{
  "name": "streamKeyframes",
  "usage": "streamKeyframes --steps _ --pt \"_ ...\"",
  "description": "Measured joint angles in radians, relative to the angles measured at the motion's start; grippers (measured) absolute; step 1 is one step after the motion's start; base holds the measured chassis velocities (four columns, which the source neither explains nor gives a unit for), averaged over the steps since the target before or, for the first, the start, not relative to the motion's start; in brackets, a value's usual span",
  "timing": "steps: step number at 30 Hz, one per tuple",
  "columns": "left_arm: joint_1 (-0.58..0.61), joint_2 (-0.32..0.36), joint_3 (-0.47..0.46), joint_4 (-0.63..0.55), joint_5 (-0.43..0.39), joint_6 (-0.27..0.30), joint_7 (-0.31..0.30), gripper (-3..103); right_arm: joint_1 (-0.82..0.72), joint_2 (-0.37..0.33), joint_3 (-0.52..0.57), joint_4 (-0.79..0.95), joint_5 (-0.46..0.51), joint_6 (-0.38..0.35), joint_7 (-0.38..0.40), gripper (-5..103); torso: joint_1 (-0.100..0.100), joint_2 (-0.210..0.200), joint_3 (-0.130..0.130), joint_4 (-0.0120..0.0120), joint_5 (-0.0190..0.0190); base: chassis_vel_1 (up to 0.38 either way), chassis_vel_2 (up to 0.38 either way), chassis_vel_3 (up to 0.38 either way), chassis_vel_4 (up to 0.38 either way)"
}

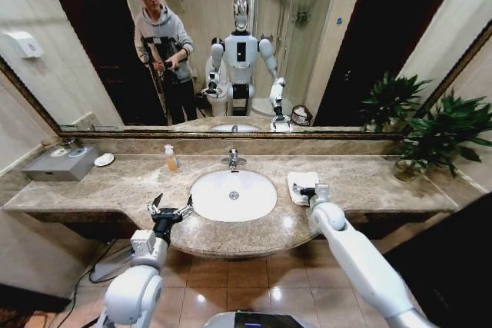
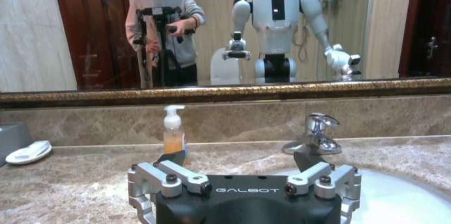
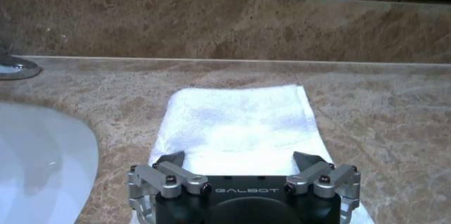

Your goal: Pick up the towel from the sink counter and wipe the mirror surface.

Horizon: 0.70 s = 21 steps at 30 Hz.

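White terry towel (image 1: 301, 187) lying flat and folded on the beige marble sink counter (image 1: 369, 186), just right of the oval white basin (image 1: 233, 195), near the chrome tap (image 1: 233, 160). Right gripper (image 1: 311, 192) reaching over the near end of the towel; in the right wrist view, fingers (image 3: 171, 160) spread wide, one at each side of the towel (image 3: 240, 126), above the cloth, contact not clear. Nothing held between them. Left gripper (image 1: 171, 208) hanging at the curved front edge of the counter, left of the basin, fingers (image 2: 173, 157) wide apart and holding nothing. In the left wrist view, soap bottle (image 2: 173, 131) with orange liquid standing at the back of the counter, white soap dish (image 2: 28, 152) far to one side. Large mirror (image 1: 323, 44) with dark bronze frame along the wall behind the counter. Potted plant (image 1: 442, 136) at the right end of the counter, grey box (image 1: 63, 162) at the left end.
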Motion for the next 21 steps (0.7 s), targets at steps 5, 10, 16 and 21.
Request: streamKeyframes --steps 5,10,16,21 --pt "0.0 0.0 0.0 0.0 0.0 0.0 0.0 100 0.011 0.012 -0.004 -0.008 0.005 -0.002 -0.001 100 0.0 0.0 0.0 0.0001 -0.0001 0.0 0.0 0.0 0.0" --pt "0.0 0.0 0.0 0.0 0.0 0.0 0.0 100 0.024 0.012 -0.011 -0.033 0.01 -0.009 -0.011 100 0.0 0.0 0.0 0.0001 -0.0002 0.0 0.0 0.0 0.0" --pt "0.0 0.0 0.0 0.0 0.0 0.0 0.0 100 0.028 0.005 -0.009 -0.046 0.015 -0.029 -0.025 88 0.0 0.0 0.0 0.0002 -0.0003 0.0 0.0 0.0 0.0" --pt "0.0 0.0 0.0 0.0 0.0 0.0 0.0 100 0.024 -0.008 -0.012 -0.041 0.023 -0.032 -0.025 72 0.0 0.0 0.0 0.0003 -0.0002 0.0 0.0 0.0 0.0"
